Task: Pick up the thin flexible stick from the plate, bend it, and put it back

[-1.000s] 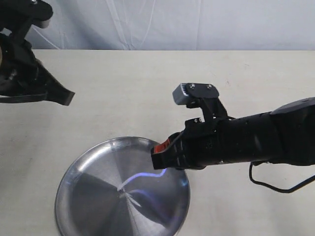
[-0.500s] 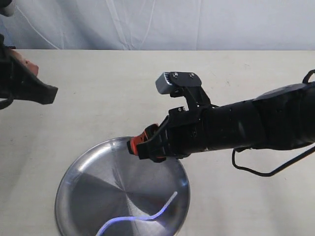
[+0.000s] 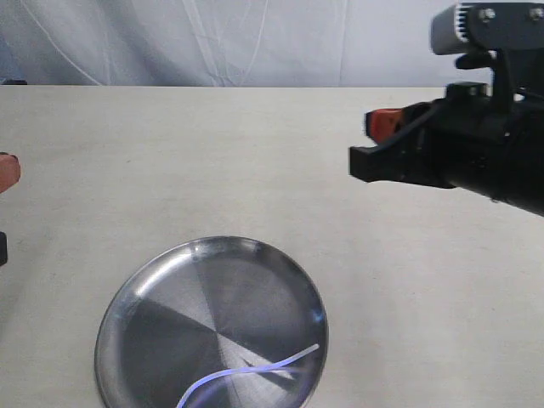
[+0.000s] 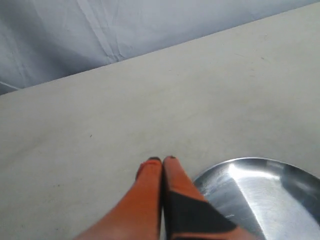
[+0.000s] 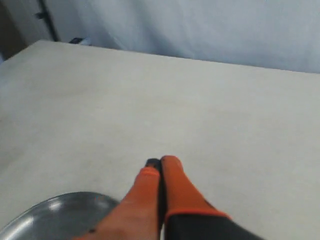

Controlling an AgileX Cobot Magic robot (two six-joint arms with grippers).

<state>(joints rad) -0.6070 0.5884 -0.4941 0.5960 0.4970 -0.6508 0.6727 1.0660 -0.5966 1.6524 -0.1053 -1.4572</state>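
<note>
The steel plate (image 3: 153,297) rests near the table's front edge. The thin flexible stick (image 3: 255,370) lies wavy inside it near the front right rim, whitish with a violet tinge, and nothing holds it. My right gripper (image 3: 367,144) hovers high at the right, well away from the plate, its orange fingers pressed together with nothing between them (image 5: 159,164). My left gripper (image 3: 5,174) only peeks in at the far left edge; its fingers are shut and empty (image 4: 161,161), with the plate's rim (image 4: 235,165) beside them. A part of the plate (image 5: 55,210) shows in the right wrist view.
The beige tabletop (image 3: 212,161) stretches behind the plate. A wrinkled white cloth backdrop (image 3: 255,42) hangs along the far edge. The right arm's black body with its grey camera block (image 3: 484,25) fills the upper right.
The right gripper has pulled back up and to the right, away from the plate. The left arm has withdrawn almost out of view. The stick, released earlier, has settled in the plate's front part.
</note>
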